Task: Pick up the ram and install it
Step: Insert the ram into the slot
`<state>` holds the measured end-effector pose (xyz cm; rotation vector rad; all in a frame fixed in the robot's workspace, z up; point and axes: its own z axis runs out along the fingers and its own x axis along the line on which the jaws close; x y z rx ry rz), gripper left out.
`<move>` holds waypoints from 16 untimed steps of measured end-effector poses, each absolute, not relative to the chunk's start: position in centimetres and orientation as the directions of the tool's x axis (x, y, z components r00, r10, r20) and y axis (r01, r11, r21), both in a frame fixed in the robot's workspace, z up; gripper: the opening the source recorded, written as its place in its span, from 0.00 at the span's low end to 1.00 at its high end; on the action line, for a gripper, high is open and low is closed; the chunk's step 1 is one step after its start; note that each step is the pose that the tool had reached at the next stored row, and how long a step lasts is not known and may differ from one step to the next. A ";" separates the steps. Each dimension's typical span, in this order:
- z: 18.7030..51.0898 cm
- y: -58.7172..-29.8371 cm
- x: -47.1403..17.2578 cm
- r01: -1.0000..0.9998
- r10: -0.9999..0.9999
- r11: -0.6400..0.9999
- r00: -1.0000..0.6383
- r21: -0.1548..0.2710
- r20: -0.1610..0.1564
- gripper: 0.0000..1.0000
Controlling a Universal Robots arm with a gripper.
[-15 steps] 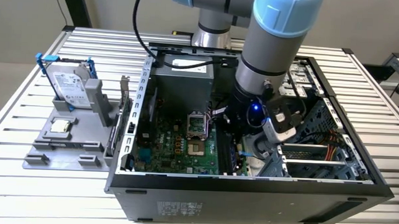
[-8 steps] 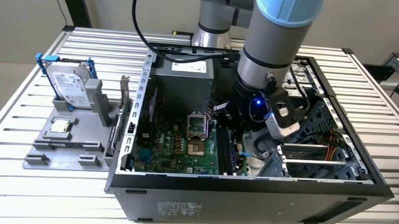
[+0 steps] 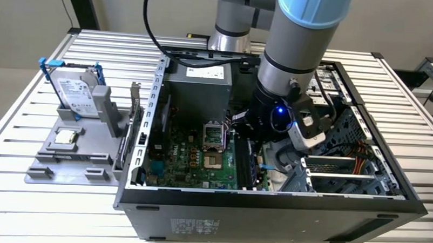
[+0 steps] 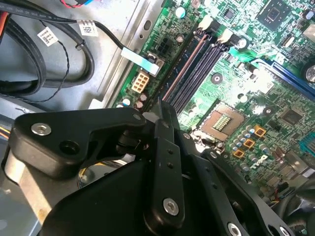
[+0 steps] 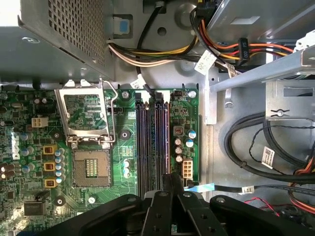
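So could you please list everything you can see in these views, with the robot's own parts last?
table: one, silver slatted metal, under everything
computer case: one, black and grey, side open, on the table
motherboard: one, green, inside the case
memory slots: a bank, black, beside the processor socket
processor socket: one, silver, cover raised
power supply: one, grey, at the case's far end
cables: a bundle, black, yellow, orange and red
fixture: one, grey, at the exterior view's left
hard drive: one, silver in a blue bracket, upright on the fixture
processor chip: one, silver, on the fixture
arm: one, grey and blue, reaching into the case
gripper: one, black, over the memory slots
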<state>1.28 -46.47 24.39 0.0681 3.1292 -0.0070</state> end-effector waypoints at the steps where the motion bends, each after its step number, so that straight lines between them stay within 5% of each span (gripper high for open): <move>1: 24.4 -46.5 1.3 0.044 0.044 0.999 -0.999 -0.004 -0.012 0.00; 16: 24.4 -46.5 1.2 0.038 0.038 0.999 -0.999 0.000 -0.011 0.00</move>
